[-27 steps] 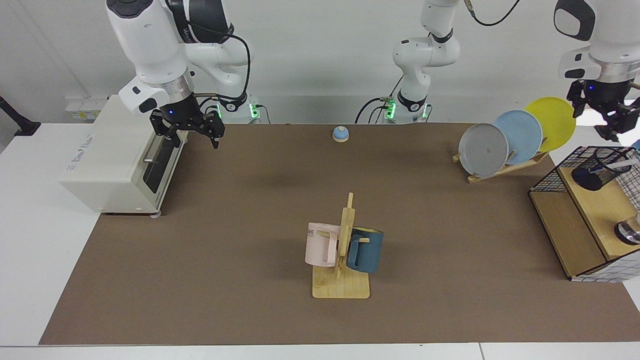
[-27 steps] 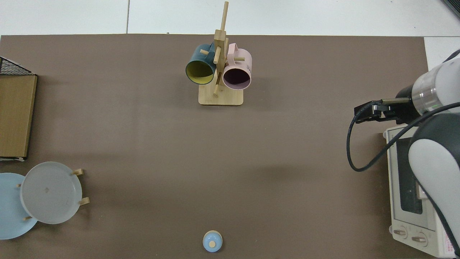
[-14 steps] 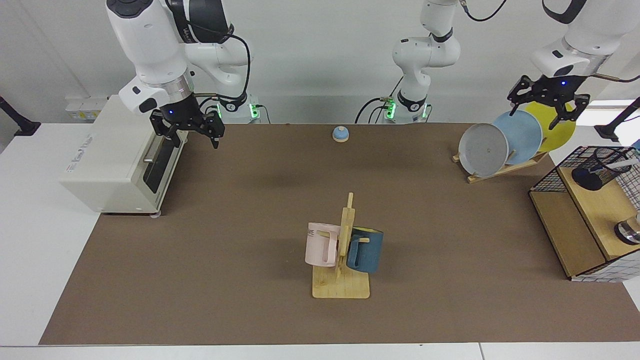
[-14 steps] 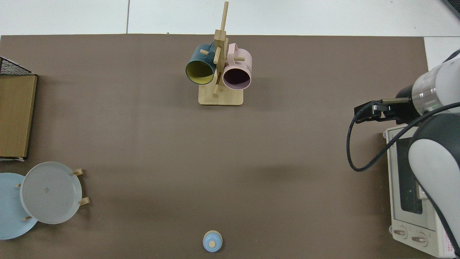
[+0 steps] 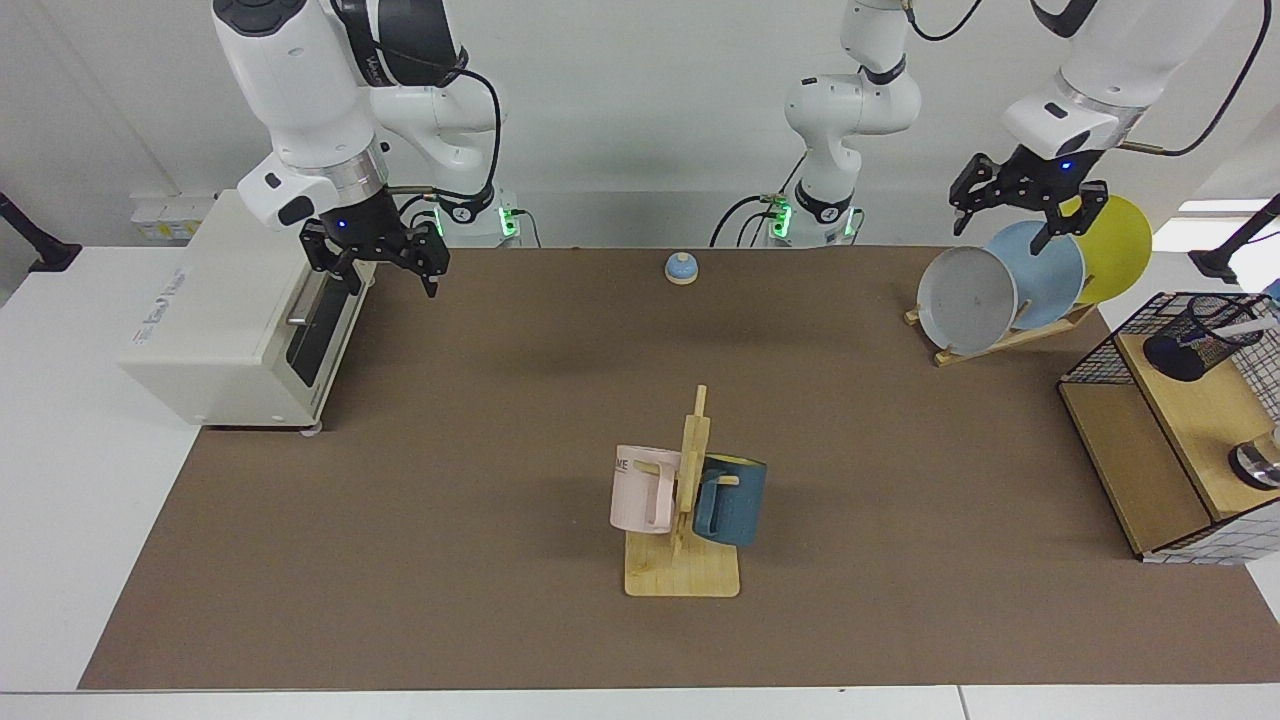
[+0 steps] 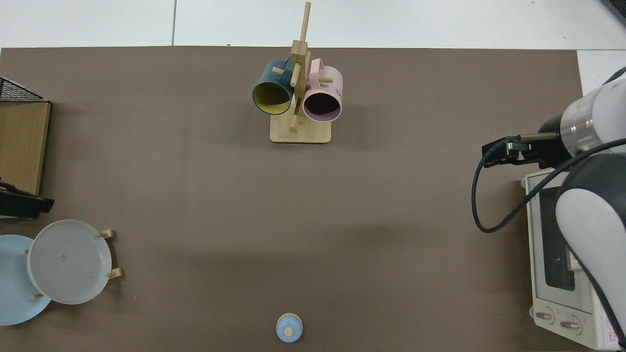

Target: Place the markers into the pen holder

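Right tool (image 5: 385,262) waits spread and empty beside the toaster oven (image 5: 230,320); left tool (image 5: 1022,205), fingers apart and empty, hangs over the plates (image 5: 1040,270), which it could clip; pen holder (image 5: 1200,335) on the shelf (image 5: 1150,450) has the marker (image 5: 1243,328) leaning inside.

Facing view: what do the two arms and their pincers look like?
Both arms have glossy white shells with black joint sections and a silver wrist ring. The right pincer and left pincer are black, each with a small blue light above. Black cables loop along both arms; green lights glow at the bases.
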Tool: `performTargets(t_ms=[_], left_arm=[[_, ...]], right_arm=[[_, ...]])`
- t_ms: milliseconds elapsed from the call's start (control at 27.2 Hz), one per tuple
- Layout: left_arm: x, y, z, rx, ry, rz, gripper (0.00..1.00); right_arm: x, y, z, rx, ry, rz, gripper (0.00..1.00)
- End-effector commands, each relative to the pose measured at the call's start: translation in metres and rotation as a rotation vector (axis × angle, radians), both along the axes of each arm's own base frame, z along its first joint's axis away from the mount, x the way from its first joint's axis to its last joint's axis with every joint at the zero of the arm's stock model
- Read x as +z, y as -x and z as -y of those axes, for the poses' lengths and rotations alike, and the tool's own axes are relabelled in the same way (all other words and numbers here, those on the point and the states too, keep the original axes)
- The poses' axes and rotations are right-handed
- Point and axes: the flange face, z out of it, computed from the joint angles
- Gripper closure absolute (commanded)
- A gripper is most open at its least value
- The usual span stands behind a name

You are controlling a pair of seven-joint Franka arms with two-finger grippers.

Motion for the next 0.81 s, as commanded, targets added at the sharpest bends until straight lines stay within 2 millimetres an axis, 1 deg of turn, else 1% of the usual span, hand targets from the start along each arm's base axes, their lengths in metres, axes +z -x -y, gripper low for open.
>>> performTargets(t_ms=[0, 294, 368, 478, 625, 699, 772], left_arm=[[0.006, -0.012, 0.014, 0.046, 0.007, -0.021, 0.00], [0.006, -0.015, 0.015, 0.046, 0.006, -0.015, 0.00], [0.008, -0.015, 0.014, 0.049, 0.006, -0.009, 0.00], [0.011, -0.015, 0.027, 0.023, -0.003, 0.004, 0.00], [0.013, -0.013, 0.030, 0.017, -0.005, 0.012, 0.00], [0.012, -0.010, 0.023, 0.030, -0.005, 0.006, 0.00], [0.009, -0.008, 0.023, 0.030, -0.005, -0.003, 0.00]], right_arm=[[0.000, 0.000, 0.000, -0.015, -0.007, 0.013, 0.00], [0.000, 0.000, 0.000, -0.015, -0.007, 0.013, 0.00], [0.000, 0.000, 0.000, -0.015, -0.007, 0.013, 0.00], [0.000, 0.000, 0.000, -0.015, -0.007, 0.013, 0.00], [0.000, 0.000, 0.000, -0.015, -0.007, 0.013, 0.00], [0.000, 0.000, 0.000, -0.015, -0.007, 0.013, 0.00], [0.000, 0.000, 0.000, -0.015, -0.007, 0.013, 0.00]])
